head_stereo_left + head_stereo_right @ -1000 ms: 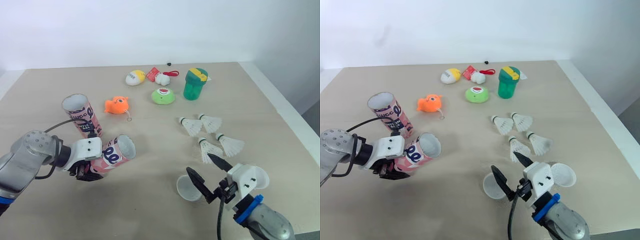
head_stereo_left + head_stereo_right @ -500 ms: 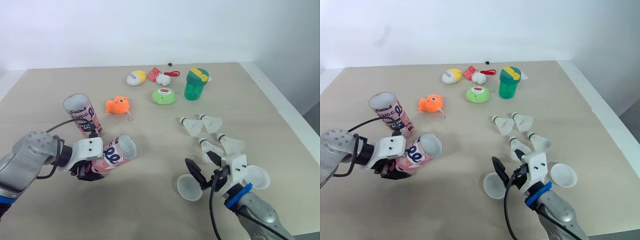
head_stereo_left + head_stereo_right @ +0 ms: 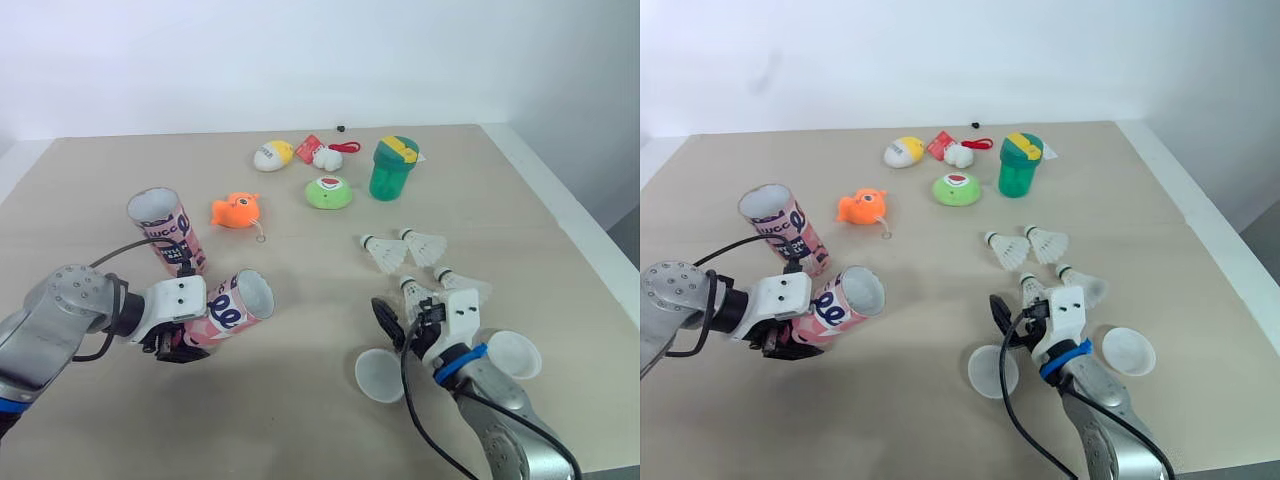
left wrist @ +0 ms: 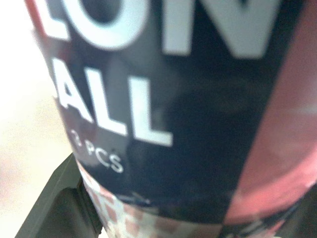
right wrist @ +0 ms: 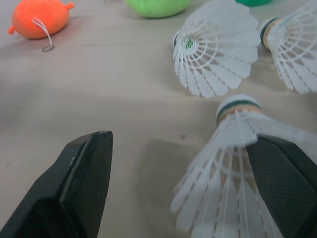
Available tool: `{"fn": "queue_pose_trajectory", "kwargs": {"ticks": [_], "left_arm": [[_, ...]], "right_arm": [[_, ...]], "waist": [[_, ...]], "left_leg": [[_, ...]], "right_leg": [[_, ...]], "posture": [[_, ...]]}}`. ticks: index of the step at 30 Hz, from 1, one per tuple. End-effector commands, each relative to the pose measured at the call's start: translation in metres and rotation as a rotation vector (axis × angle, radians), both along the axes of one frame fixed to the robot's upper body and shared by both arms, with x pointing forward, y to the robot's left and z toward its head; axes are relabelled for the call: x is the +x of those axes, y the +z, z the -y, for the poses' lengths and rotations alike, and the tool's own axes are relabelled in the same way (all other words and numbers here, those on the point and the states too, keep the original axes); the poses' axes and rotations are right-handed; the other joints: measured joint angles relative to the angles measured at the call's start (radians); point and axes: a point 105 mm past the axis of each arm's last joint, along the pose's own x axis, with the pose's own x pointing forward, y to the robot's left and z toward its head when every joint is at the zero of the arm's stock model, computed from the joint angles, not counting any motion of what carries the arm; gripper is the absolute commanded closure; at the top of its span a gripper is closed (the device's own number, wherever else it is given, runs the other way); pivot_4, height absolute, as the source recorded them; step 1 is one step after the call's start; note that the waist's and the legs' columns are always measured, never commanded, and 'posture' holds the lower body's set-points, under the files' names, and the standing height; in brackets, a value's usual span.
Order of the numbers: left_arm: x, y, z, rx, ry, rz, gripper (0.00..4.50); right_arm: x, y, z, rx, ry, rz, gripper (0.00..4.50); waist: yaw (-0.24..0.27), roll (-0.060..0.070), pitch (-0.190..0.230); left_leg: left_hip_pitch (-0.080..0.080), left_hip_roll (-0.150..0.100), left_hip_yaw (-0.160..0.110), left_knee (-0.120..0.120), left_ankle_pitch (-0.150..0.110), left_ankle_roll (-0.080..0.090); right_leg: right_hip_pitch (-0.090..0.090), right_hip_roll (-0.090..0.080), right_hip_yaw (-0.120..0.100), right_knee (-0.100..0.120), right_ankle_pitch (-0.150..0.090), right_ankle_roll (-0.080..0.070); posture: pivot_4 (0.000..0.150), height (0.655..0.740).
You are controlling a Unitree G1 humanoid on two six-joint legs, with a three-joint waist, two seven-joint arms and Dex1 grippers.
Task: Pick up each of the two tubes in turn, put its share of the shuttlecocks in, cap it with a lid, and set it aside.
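A pink and navy tube (image 3: pixel 236 305) lies tilted with its open mouth up and to the right, and my left gripper (image 3: pixel 182 335) is shut on its lower part (image 4: pixel 173 99). The second tube (image 3: pixel 165 230) stands open behind it. Several white shuttlecocks (image 3: pixel 382 252) lie right of centre. My right gripper (image 3: pixel 405 313) is open and low over the table, its fingers either side of the nearest shuttlecock (image 5: pixel 233 163). Two clear lids lie nearby, one (image 3: pixel 380 375) just left of the gripper and one (image 3: pixel 512 353) to its right.
Toys sit at the back: an orange fish (image 3: pixel 235 210), a green round toy (image 3: pixel 328 192), a green cup (image 3: pixel 390 167), a yellow-and-white egg (image 3: pixel 270 155) and a small red-and-white toy (image 3: pixel 320 152). The table's right edge (image 3: pixel 560 220) runs close to the shuttlecocks.
My right gripper has moved forward past the near lid, up to the nearest shuttlecock. The left gripper and its tube have stayed in place.
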Motion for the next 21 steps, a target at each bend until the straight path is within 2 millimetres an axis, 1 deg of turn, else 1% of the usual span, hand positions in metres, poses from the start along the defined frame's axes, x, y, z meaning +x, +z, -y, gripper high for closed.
{"fn": "queue_pose_trajectory", "kwargs": {"ticks": [1, 2, 3, 5, 6, 9, 10, 12, 14, 15, 17, 19, 21], "left_arm": [[-0.008, -0.011, 0.009, -0.028, -0.026, -0.056, 0.98], [-0.008, -0.011, 0.009, -0.028, -0.027, -0.057, 0.98], [-0.008, -0.011, 0.009, -0.028, -0.027, -0.057, 0.98], [-0.008, -0.011, 0.009, -0.027, -0.026, -0.056, 0.98], [-0.008, -0.011, 0.009, -0.027, -0.025, -0.056, 0.98], [-0.008, -0.010, 0.009, -0.027, -0.026, -0.057, 0.98], [-0.008, -0.010, 0.009, -0.027, -0.026, -0.057, 0.98], [-0.007, -0.010, 0.009, -0.027, -0.025, -0.057, 0.98], [-0.007, -0.010, 0.008, -0.026, -0.023, -0.058, 0.98], [-0.007, -0.010, 0.008, -0.025, -0.023, -0.058, 0.98], [-0.006, -0.010, 0.008, -0.023, -0.022, -0.058, 0.98], [-0.005, -0.010, 0.008, -0.024, -0.022, -0.057, 0.98], [-0.004, -0.010, 0.009, -0.025, -0.023, -0.056, 0.98]], "right_arm": [[0.002, 0.007, 0.004, 0.014, -0.016, 0.026, 0.55], [0.003, 0.006, 0.005, 0.013, -0.018, 0.023, 0.83], [0.003, 0.005, 0.006, 0.014, -0.025, 0.019, 1.40], [0.004, 0.003, 0.009, 0.015, -0.035, 0.009, 2.24], [0.004, 0.002, 0.009, 0.016, -0.036, 0.007, 2.85], [0.004, 0.003, 0.009, 0.023, -0.039, 0.017, 4.35], [0.005, 0.004, 0.009, 0.026, -0.039, 0.021, 4.44], [0.003, 0.007, 0.007, 0.043, -0.021, 0.033, 4.44], [-0.001, 0.014, 0.003, 0.060, 0.021, 0.047, 4.44], [-0.005, 0.021, -0.001, 0.071, 0.064, 0.069, 4.44], [-0.015, 0.039, -0.013, 0.108, 0.192, 0.126, 4.44], [-0.028, 0.058, -0.031, 0.153, 0.377, 0.153, 4.44], [-0.033, 0.072, -0.046, 0.121, 0.543, 0.174, 4.44]], "waist": [[0.000, 0.000, 0.000], [0.000, 0.000, 0.000], [0.000, 0.000, 0.000], [0.000, 0.000, 0.000], [0.000, 0.000, 0.000], [0.000, 0.000, 0.000], [0.000, 0.000, 0.000], [0.000, 0.000, 0.000], [0.000, 0.000, 0.000], [0.000, 0.000, 0.000], [0.000, 0.001, 0.000], [0.000, 0.001, 0.000], [-0.001, 0.000, 0.000]], "left_leg": [[0.000, 0.000, 0.000, 0.000, 0.000, 0.000], [0.000, 0.000, 0.000, 0.000, 0.000, 0.000], [0.000, 0.000, 0.000, 0.000, 0.000, 0.000], [0.000, 0.000, 0.000, 0.000, 0.000, 0.000], [0.000, 0.000, 0.000, 0.000, 0.000, 0.000], [0.000, 0.000, 0.000, 0.000, 0.000, 0.000], [0.000, 0.000, 0.000, 0.000, 0.000, 0.000], [0.000, 0.000, 0.000, 0.000, 0.000, 0.000], [0.000, 0.000, 0.000, 0.000, 0.000, 0.000], [0.000, 0.000, 0.000, 0.000, 0.000, 0.000], [0.000, 0.000, 0.000, 0.000, 0.000, 0.000], [0.000, 0.000, 0.000, 0.000, 0.000, 0.000], [0.000, 0.000, 0.000, 0.000, 0.000, 0.000]], "right_leg": [[0.000, 0.000, 0.000, 0.000, 0.000, 0.000], [0.000, 0.000, 0.000, 0.000, 0.000, 0.000], [0.000, 0.000, 0.000, 0.000, 0.000, 0.000], [0.000, 0.000, 0.000, 0.000, 0.000, 0.000], [0.000, 0.000, 0.000, 0.000, 0.000, 0.000], [0.000, 0.000, 0.000, 0.000, 0.000, 0.000], [0.000, 0.000, 0.000, 0.000, 0.000, 0.000], [0.000, 0.000, 0.000, 0.000, 0.000, 0.000], [0.000, 0.000, 0.000, 0.000, 0.000, 0.000], [0.000, 0.000, 0.000, 0.000, 0.000, 0.000], [0.000, 0.000, 0.000, 0.000, 0.000, 0.000], [0.000, 0.000, 0.000, 0.000, 0.000, 0.001], [0.001, 0.000, 0.000, 0.000, 0.000, 0.001]], "posture": [[0.150, 0.7400], [0.150, 0.7400], [0.150, 0.7400], [0.150, 0.7400], [0.150, 0.7400], [0.150, 0.7400], [0.150, 0.7400], [0.150, 0.7400], [0.150, 0.7400], [0.150, 0.7400], [0.150, 0.7400], [0.150, 0.7400], [0.150, 0.7400]]}}
